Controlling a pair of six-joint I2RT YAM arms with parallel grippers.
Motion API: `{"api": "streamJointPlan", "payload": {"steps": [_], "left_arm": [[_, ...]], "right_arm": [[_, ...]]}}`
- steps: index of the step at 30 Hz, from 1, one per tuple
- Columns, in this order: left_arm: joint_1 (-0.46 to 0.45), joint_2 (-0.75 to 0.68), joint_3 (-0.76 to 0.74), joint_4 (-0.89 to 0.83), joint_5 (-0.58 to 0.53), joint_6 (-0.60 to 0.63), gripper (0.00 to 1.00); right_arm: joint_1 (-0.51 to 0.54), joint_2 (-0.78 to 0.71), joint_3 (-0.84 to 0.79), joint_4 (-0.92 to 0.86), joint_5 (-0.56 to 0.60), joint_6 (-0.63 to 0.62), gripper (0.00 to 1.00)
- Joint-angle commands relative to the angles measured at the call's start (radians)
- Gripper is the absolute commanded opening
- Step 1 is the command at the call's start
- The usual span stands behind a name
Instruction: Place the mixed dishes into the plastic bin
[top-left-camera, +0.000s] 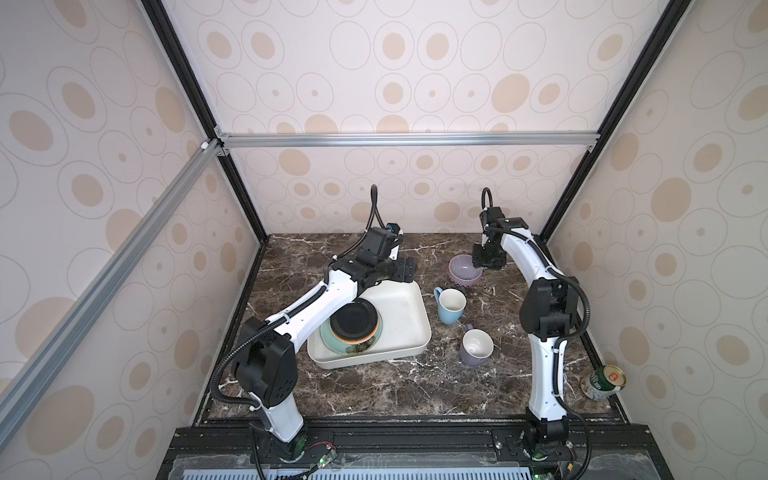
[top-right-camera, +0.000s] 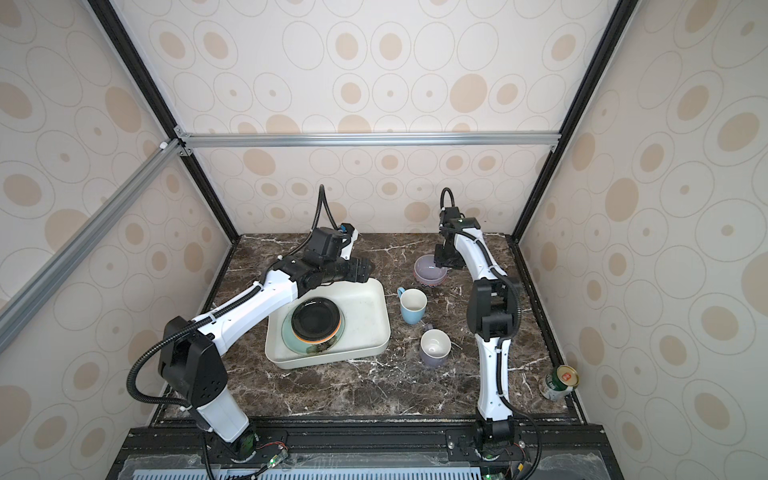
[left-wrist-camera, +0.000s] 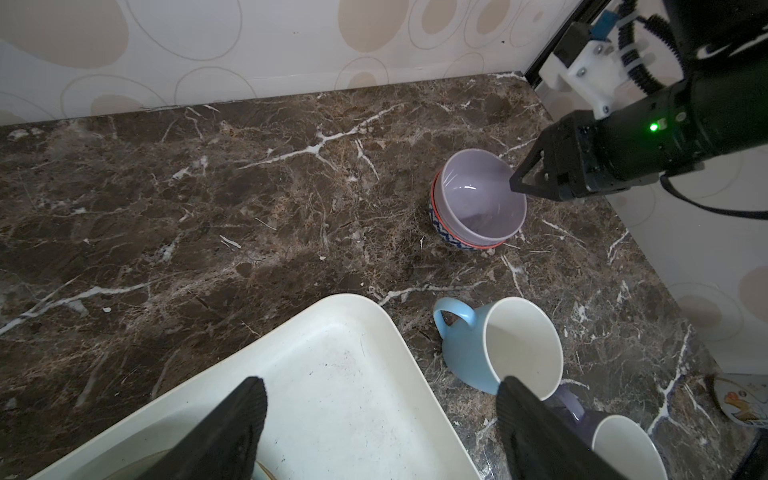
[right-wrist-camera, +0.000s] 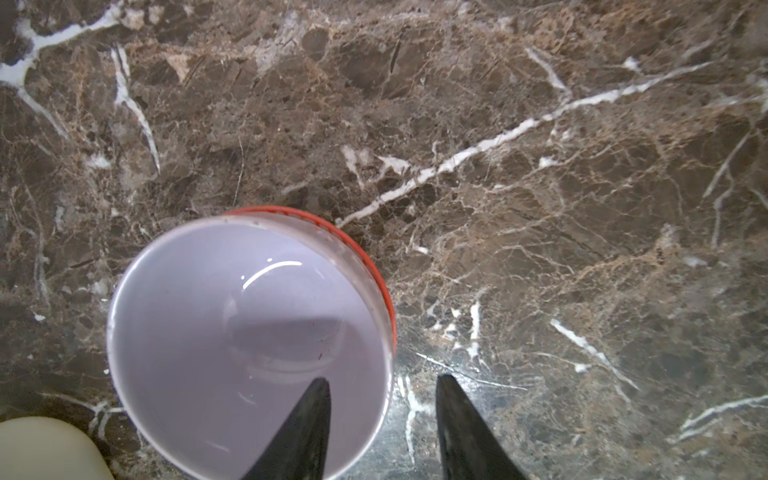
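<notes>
The white plastic bin (top-left-camera: 409, 328) holds the black orange-rimmed plate (top-left-camera: 354, 320), which is stacked on the teal flower plate (top-left-camera: 330, 345). My left gripper (left-wrist-camera: 381, 379) hangs open and empty over the bin's far end (left-wrist-camera: 353, 374). At the back, the lavender bowl (right-wrist-camera: 249, 332) sits nested in the red-patterned bowl (left-wrist-camera: 449, 237). My right gripper (right-wrist-camera: 383, 378) is open across the lavender bowl's rim, one finger inside and one outside, with a gap on the outer side. The light blue mug (top-left-camera: 451, 305) and purple mug (top-left-camera: 476, 347) stand upright to the right of the bin.
A green-labelled tin can (top-left-camera: 604, 382) lies at the table's right edge near the front. Patterned walls close in the marble table at the back and both sides. The right arm (top-left-camera: 544, 311) rises beside the mugs.
</notes>
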Motion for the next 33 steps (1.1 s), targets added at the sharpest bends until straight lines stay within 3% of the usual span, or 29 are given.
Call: {"api": "streamJointPlan", "payload": {"steps": [1, 6, 17, 25, 33], "left_arm": [[-0.015, 0.003, 0.054, -0.029, -0.029, 0.030, 0.87], [-0.019, 0.003, 0.042, -0.033, -0.037, 0.029, 0.87], [-0.021, -0.018, -0.003, -0.031, -0.061, 0.022, 0.86], [-0.022, -0.039, -0.027, -0.035, -0.077, 0.029, 0.85], [-0.022, -0.067, -0.049, -0.037, -0.097, 0.040, 0.85]], "right_arm": [[0.000, 0.040, 0.031, -0.014, -0.018, 0.002, 0.41], [0.000, 0.062, 0.033, -0.011, -0.016, 0.005, 0.36], [0.001, 0.057, 0.026, -0.009, -0.018, 0.010, 0.07], [0.002, 0.043, 0.026, -0.013, -0.018, 0.015, 0.00], [0.002, 0.015, 0.049, -0.025, -0.037, 0.014, 0.00]]}}
